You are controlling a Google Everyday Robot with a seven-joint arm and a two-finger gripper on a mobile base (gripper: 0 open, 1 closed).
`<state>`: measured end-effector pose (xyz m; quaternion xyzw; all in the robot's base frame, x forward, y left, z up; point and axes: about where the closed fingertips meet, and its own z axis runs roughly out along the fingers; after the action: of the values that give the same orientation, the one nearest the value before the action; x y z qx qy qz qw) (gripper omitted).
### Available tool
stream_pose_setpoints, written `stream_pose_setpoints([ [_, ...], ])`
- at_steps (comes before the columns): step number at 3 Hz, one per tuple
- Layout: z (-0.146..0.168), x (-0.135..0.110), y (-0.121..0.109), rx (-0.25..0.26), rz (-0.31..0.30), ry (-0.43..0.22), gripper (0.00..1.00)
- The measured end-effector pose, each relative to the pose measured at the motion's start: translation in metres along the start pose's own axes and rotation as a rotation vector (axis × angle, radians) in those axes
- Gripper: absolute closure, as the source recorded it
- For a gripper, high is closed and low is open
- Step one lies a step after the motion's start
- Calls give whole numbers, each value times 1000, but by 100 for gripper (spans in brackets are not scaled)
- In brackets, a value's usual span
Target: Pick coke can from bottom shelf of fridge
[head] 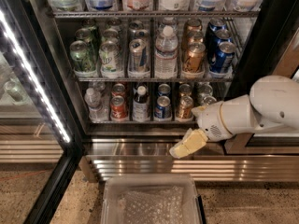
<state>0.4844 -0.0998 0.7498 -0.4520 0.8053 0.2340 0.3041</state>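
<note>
Hovering before the fridge (56, 69), our pincer (187, 144) sits below the bottom shelf (140, 121); it is fully open. The coke can (118, 107) stands on that shelf, at ten o'clock from it.

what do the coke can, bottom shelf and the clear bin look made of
Coke can: likely aluminium, red printed body, bare silvery top. Bottom shelf: apparently metal wire, shiny steel-looking front edge. Bin: probably translucent plastic, whitish rim. The gripper hangs before the fridge's steel base, lower right of the can.
</note>
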Motion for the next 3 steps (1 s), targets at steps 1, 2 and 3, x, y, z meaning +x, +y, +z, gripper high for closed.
stream_pose_setpoints([
  [1, 43, 7, -3, -12, 73, -159, 0],
  [2, 95, 2, -19, -46, 113, -273, 0],
  [3, 141, -8, -34, -77, 112, -322, 0],
])
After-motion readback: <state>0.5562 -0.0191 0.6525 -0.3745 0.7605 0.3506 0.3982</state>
